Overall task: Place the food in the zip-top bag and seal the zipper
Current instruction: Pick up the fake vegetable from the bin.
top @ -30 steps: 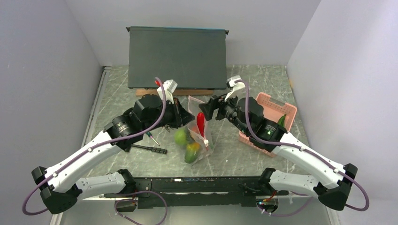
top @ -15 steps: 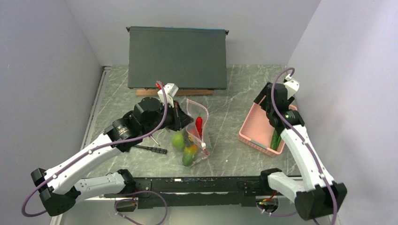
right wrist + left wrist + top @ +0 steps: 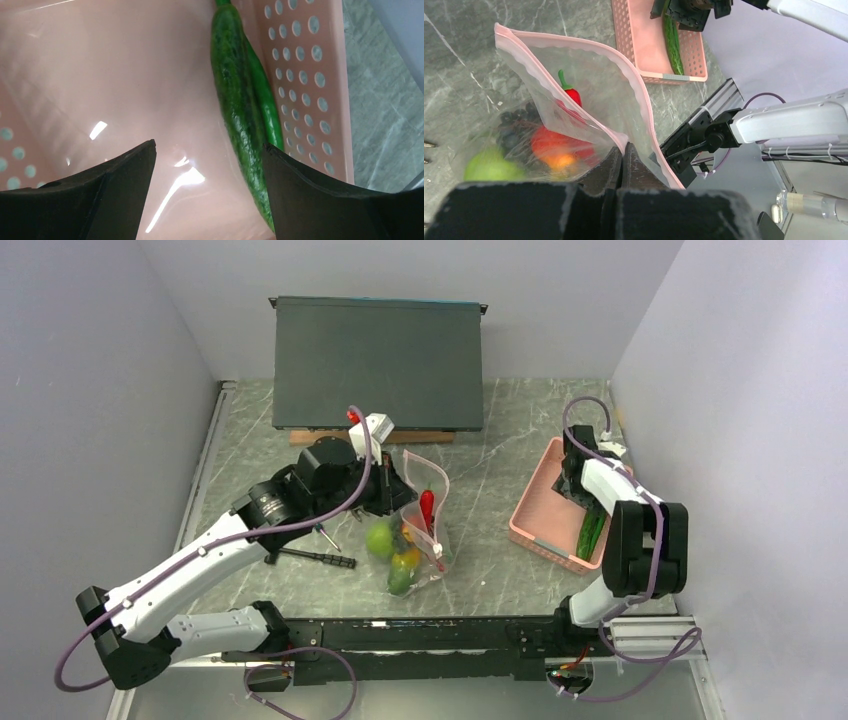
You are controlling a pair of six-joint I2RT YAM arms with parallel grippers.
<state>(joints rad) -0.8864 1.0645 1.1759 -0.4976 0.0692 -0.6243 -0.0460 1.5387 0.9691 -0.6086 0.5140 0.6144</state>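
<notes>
The clear zip-top bag (image 3: 425, 515) lies mid-table with its mouth held open; inside are a lime-green fruit (image 3: 380, 538), an orange-yellow piece (image 3: 406, 560) and a red chili (image 3: 427, 508). My left gripper (image 3: 392, 492) is shut on the bag's pink zipper edge (image 3: 623, 141); the zipper strip (image 3: 574, 37) arcs wide open in the left wrist view. The dark green cucumber (image 3: 240, 110) lies in the pink basket (image 3: 545, 510), also visible from above (image 3: 590, 532). My right gripper (image 3: 207, 155) is open, low inside the basket, the cucumber beside its right finger.
A dark closed case (image 3: 378, 362) stands at the back. A black-handled tool (image 3: 318, 558) and a screwdriver (image 3: 323, 533) lie left of the bag. The grey wall runs close to the basket's right side.
My right arm swung from the bag to the pink basket and lowered into it. The chili still sits in the bag. The left gripper kept its hold.
</notes>
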